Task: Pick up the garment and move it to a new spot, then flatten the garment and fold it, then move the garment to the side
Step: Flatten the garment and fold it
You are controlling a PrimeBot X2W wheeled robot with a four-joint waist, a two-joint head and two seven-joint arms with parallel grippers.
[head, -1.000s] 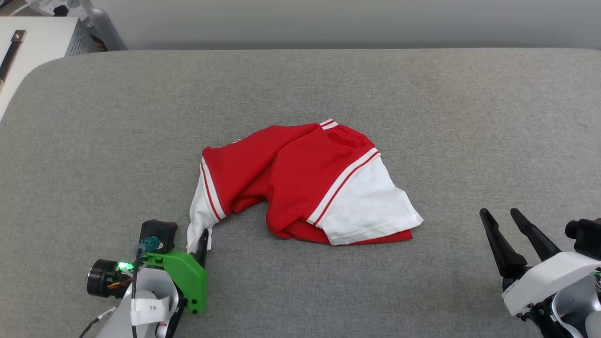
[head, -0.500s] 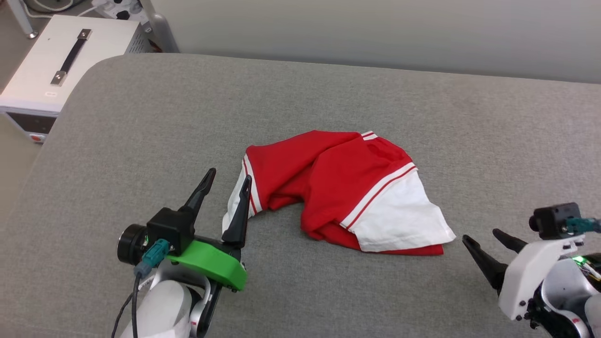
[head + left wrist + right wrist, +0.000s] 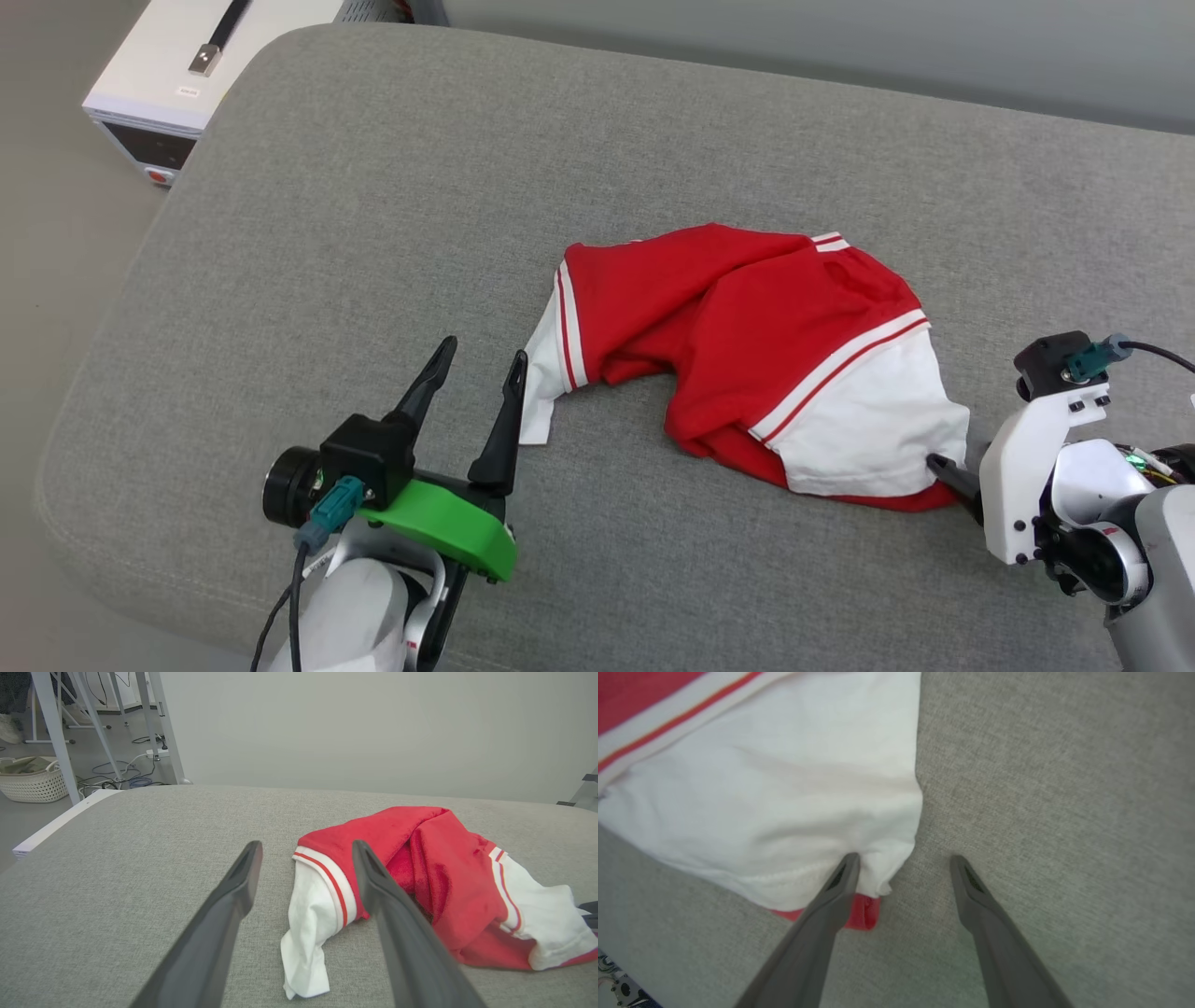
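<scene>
Pick-up step is being set up; the garment (image 3: 747, 336) is lying crumpled mid-cushion (image 3: 373, 187), not yet gripped. The left gripper (image 3: 483, 348) is being held wide open, empty, just beside the left sleeve (image 3: 540, 373). The right gripper (image 3: 904, 857), likewise open and empty, is being placed at the right sleeve (image 3: 784, 788) corner. Next, probably: the right sleeve being pinched.

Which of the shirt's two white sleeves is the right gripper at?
The wide, flat sleeve at the shirt's right end; its corner sits between the right gripper's tips. The other sleeve is narrow and bunched, beside the left gripper.
</scene>
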